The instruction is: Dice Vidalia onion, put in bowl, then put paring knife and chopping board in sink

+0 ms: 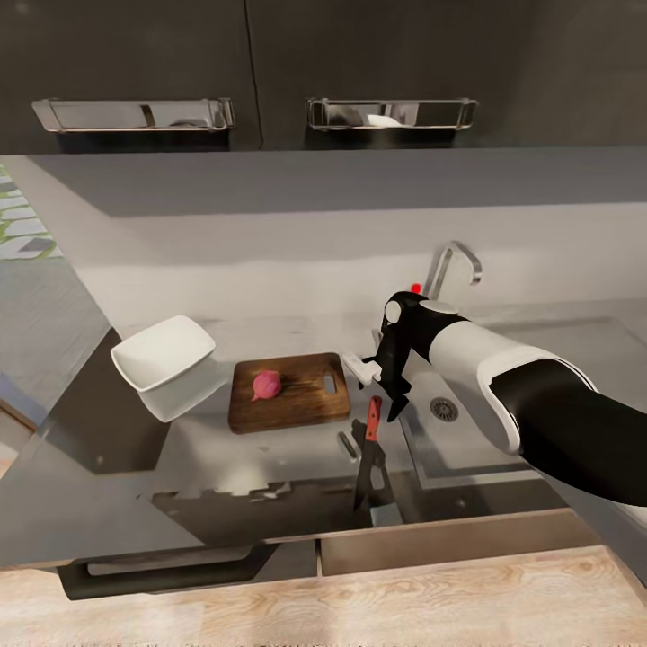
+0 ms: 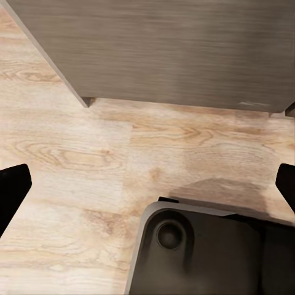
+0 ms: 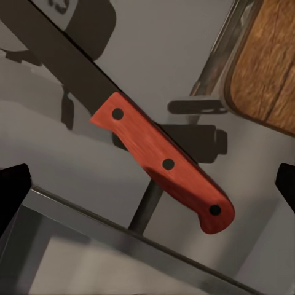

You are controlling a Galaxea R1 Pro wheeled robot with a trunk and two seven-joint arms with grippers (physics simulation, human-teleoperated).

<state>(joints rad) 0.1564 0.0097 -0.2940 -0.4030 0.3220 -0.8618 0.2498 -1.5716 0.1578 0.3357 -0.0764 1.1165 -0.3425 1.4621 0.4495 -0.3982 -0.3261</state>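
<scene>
The pinkish-red Vidalia onion (image 1: 267, 385) rests on the dark brown chopping board (image 1: 296, 404), whose corner also shows in the right wrist view (image 3: 270, 67). To the board's left stands the white bowl (image 1: 163, 352). The paring knife (image 1: 370, 431) lies flat on the glossy countertop (image 1: 270, 458) between the board and the sink (image 1: 503, 440), its reddish handle (image 3: 163, 163) pointing away from me. My right gripper (image 1: 388, 409) hovers open just above that handle, a finger on either side and apart from it (image 3: 147, 196). My left gripper (image 2: 147, 190) is open and holds nothing.
The chrome faucet (image 1: 454, 265) with its red knob (image 1: 416, 288) rises behind my right wrist. Upper cabinets with bar handles (image 1: 391, 112) hang over the counter. In the left wrist view, wooden floor (image 2: 92, 147), a cabinet side (image 2: 172, 49) and the robot's dark base (image 2: 203, 252) lie below.
</scene>
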